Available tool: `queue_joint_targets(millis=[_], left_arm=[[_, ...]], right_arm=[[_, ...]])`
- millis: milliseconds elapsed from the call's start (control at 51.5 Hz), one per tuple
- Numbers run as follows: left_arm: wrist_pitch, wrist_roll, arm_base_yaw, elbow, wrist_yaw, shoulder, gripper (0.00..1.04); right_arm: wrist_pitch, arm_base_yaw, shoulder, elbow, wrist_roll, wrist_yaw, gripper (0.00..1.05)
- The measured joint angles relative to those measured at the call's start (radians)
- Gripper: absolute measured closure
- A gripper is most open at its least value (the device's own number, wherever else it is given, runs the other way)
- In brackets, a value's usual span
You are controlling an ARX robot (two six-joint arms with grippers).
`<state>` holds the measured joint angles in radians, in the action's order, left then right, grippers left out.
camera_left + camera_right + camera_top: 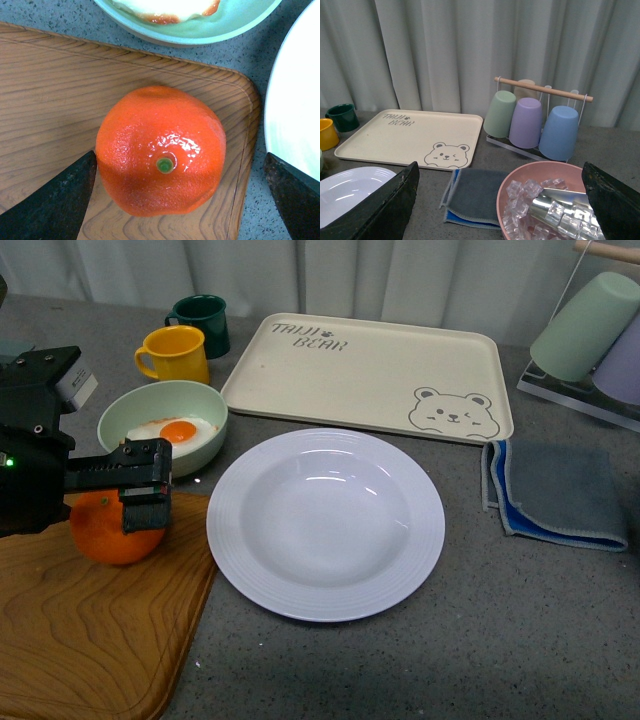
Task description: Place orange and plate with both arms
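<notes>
Left hand, spread wide, straddles the dimpled bright orange on a wooden board beside the deep white plate; right hand likewise apart.

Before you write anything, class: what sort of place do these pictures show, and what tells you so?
Probably a kitchen-style worktop, perhaps staged: a fried egg in a green bowl, cups upturned on a drying rack, and a wooden cutting board on a grey counter.

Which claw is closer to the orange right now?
Left. The left claw straddles the orange on the wooden board; the right claw hangs near the pink ice bowl.
</notes>
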<state>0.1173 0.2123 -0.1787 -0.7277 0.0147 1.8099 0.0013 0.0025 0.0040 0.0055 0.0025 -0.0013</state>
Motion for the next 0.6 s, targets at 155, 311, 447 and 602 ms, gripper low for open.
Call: queue_joint_targets(millis=[155, 311, 447, 602], left_arm=[[-0.012, 0.003, 0.002, -0.014, 0.001, 0.019, 0.07], [-0.012, 0.0, 0.005, -0.017, 0.008, 0.035, 0.29], [-0.01, 0.001, 0.008, -0.018, 0.006, 0.037, 0.44], [-0.011, 0.0, 0.008, -0.019, 0.003, 0.035, 0.49]], right_arm=[[0.0, 0.0, 0.0, 0.0, 0.0, 0.0, 0.09], [0.0, 0.0, 0.0, 0.0, 0.0, 0.0, 0.09], [0.0, 0.0, 0.0, 0.0, 0.0, 0.0, 0.09], [0.0, 0.0, 0.0, 0.0, 0.0, 0.0, 0.09]])
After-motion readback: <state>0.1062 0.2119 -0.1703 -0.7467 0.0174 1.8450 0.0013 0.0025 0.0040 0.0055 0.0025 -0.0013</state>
